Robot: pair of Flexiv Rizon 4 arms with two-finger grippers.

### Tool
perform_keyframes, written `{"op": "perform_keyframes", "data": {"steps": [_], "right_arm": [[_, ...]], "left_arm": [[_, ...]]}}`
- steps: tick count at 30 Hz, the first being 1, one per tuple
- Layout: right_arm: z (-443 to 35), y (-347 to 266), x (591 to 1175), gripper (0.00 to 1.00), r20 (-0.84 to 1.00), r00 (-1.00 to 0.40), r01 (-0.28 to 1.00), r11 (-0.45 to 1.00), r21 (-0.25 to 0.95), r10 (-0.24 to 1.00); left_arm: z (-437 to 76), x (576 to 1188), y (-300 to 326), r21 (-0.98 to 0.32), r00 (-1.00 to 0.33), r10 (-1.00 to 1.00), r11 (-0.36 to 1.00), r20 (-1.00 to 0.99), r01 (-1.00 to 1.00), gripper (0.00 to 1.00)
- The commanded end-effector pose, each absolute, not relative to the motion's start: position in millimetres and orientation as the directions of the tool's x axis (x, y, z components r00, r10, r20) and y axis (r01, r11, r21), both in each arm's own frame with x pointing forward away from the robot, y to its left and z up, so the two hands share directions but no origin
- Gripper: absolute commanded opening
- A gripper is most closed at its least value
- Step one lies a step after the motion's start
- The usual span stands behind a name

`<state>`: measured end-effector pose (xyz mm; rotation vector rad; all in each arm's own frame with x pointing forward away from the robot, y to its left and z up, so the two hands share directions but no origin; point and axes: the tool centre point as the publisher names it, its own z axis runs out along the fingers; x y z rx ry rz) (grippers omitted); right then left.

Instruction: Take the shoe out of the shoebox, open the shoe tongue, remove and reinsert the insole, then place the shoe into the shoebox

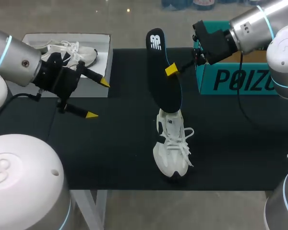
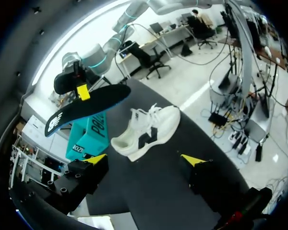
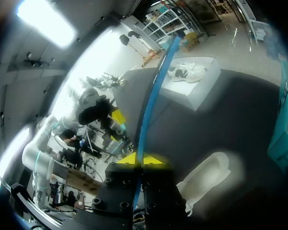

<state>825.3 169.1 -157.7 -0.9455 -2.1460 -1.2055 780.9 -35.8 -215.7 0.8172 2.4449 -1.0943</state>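
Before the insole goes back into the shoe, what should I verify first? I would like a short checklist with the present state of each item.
1. The right pincer is shut on the insole: ok.
2. The insole is fully out of the white shoe and apart from it, as the left wrist view shows: ok.
3. The shoe rests on its sole on the table: ok.
4. The left pincer is open and empty: ok.
5. Something steadies the shoe: not ok, nothing touches it.
6. The shoe's opening is wide enough for the insole: cannot tell.
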Motion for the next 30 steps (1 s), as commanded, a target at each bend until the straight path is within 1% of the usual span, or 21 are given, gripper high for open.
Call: {"op": "perform_keyframes", "data": {"steps": [1,7,13,19,22,30], "right_arm": [[-157.6,169.7,825.1,0.0,0.701,-0.633,0.769,0.367,0.523,0.329],[-178.8,163.1,853.9,0.0,0.692,-0.64,0.762,0.388,0.518,0.334],[-205.7,149.1,872.3,0.0,0.67,-0.651,0.757,0.369,0.539,0.357],[-220.7,139.9,889.5,0.0,0.682,-0.625,0.781,0.284,0.557,0.381],[-227.2,136.8,896.4,0.0,0.691,-0.612,0.788,0.213,0.578,0.386],[-244.9,144.9,903.3,0.0,0.667,-0.638,0.757,0.154,0.636,0.384]], "left_arm": [[-215.4,779.9,-35.8,-0.562,-0.777,0.366,0.541,-0.512,0.625,1.0],[-215.4,779.9,-35.8,-0.562,-0.777,0.366,0.541,-0.512,0.625,1.0],[-215.4,779.9,-35.8,-0.562,-0.777,0.366,0.541,-0.512,0.625,1.0],[-215.4,779.9,-35.8,-0.562,-0.777,0.366,0.541,-0.512,0.625,1.0],[-215.4,779.9,-35.8,-0.562,-0.777,0.366,0.541,-0.512,0.625,1.0],[-215.4,779.9,-35.8,-0.562,-0.777,0.366,0.541,-0.512,0.625,1.0]]}}
